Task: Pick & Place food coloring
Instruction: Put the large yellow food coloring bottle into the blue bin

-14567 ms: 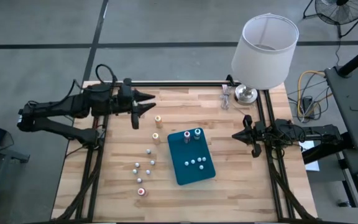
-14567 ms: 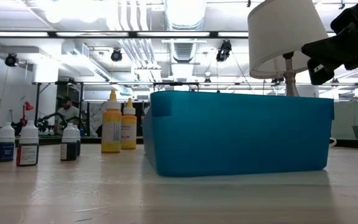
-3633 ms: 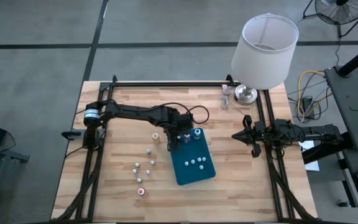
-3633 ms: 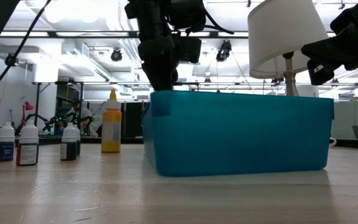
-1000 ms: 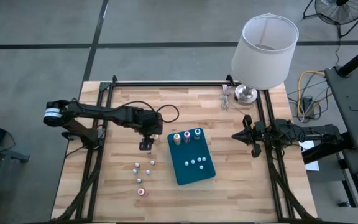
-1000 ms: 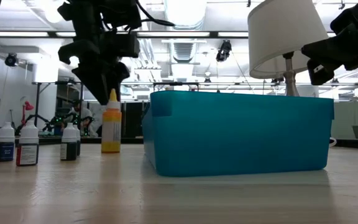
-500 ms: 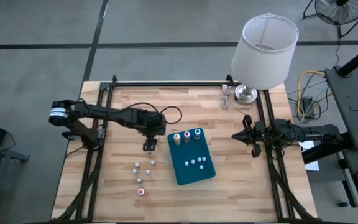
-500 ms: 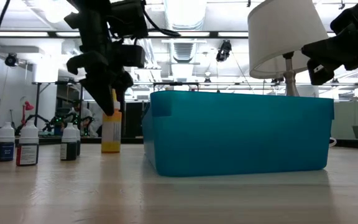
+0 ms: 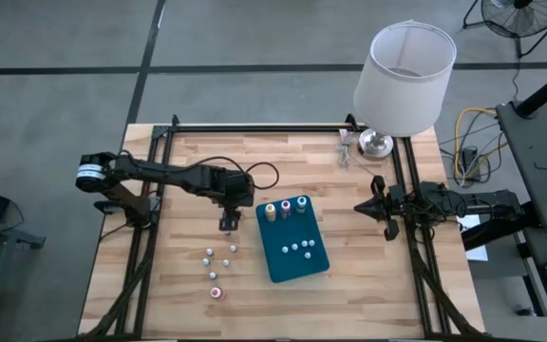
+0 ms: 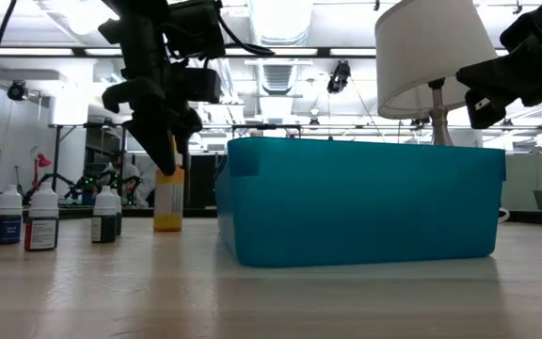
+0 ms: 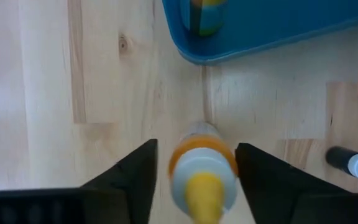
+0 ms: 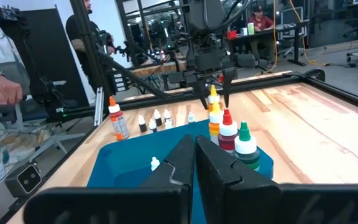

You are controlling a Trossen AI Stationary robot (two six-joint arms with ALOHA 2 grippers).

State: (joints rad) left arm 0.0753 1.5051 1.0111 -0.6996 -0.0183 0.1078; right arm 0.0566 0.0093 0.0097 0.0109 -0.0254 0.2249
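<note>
A yellow food coloring bottle [image 10: 168, 202] stands upright on its base on the wooden table, just left of the teal tray [image 9: 297, 258]. My left gripper [image 9: 228, 220] is open and lowered over the bottle. Its fingers stand on either side of the bottle's top [image 11: 202, 177], pointing down. Whether they touch it, I cannot tell. Three taller bottles [image 9: 286, 206] and several small whitish ones [image 9: 298, 248] stand in the tray. Several small bottles [image 9: 221, 255] and a red-topped one [image 9: 216, 293] stand on the table. My right gripper [image 9: 376, 205] is shut and empty at the table's right edge.
A lamp with a white shade [image 9: 405, 76] stands at the far right corner. The tray's near wall [image 10: 360, 202] fills the middle of the low view. Dark small bottles [image 10: 26, 221] stand at its left. People show in the room beyond the table.
My left gripper has moved a little toward the tray and come down over the yellow bottle, so that its fingers now cover the bottle's tip. The bottle has stayed in place. In the last half second nothing has moved.
</note>
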